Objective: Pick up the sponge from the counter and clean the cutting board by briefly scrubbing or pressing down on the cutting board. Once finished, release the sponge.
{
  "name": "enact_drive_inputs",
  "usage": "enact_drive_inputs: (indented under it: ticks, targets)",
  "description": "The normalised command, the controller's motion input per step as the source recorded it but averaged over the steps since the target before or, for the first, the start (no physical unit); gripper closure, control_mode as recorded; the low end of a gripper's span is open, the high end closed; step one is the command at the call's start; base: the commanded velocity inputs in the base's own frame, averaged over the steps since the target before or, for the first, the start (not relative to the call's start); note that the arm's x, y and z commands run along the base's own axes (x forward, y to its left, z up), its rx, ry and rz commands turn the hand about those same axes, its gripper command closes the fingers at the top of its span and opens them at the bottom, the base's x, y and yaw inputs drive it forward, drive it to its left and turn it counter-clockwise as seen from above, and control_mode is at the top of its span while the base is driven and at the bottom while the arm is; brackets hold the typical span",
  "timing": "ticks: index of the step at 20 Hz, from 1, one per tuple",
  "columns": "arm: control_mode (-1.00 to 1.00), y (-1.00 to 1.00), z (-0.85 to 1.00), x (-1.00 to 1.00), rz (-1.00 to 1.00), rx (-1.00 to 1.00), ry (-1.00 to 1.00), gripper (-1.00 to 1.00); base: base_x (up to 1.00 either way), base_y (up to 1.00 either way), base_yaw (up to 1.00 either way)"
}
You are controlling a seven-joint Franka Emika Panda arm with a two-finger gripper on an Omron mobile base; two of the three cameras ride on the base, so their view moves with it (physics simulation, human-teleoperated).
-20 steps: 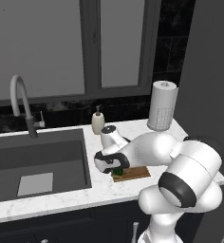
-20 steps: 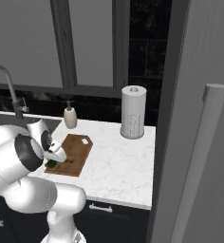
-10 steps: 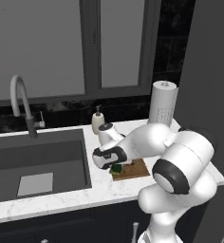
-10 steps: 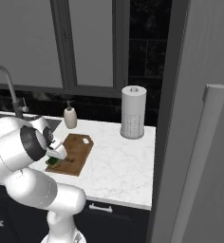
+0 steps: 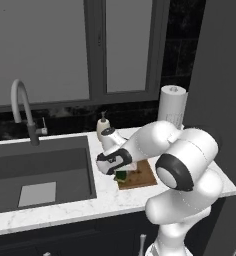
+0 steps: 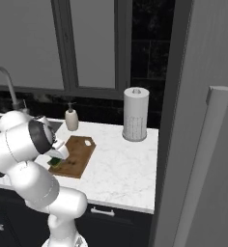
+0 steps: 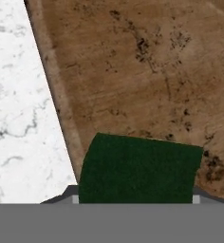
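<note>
The sponge shows its dark green top and lies on the near left corner of the brown cutting board, close to the board's edge beside the white marble counter. My gripper points straight down on it, with a fingertip against each short side, shut on the sponge. From the base, the hand covers most of the sponge on the cutting board. On the other side the sponge peeks from under my arm on the cutting board.
A dark sink with a curved faucet lies left of the board. A soap dispenser and a paper towel roll stand at the back of the counter. A tall grey panel rises at right.
My hand stays low over the board's near left corner with the sponge, shifting only slightly. The arm's elbow has swung up and over toward the hand.
</note>
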Motion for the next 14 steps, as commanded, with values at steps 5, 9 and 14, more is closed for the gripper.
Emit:
enact_drive_inputs:
  ticks: [5, 9, 14]
  targets:
    - [-1.00, -0.19, -0.22, 0.34, -0.09, 0.00, 0.00, 1.00, 0.00, 0.00, 0.00]
    - [-1.00, -0.26, -0.20, 0.35, -0.09, 0.00, -0.04, 1.00, 0.00, 0.00, 0.00]
    - [-1.00, -0.36, -0.11, 0.40, -0.07, 0.00, -0.05, 1.00, 0.00, 0.00, 0.00]
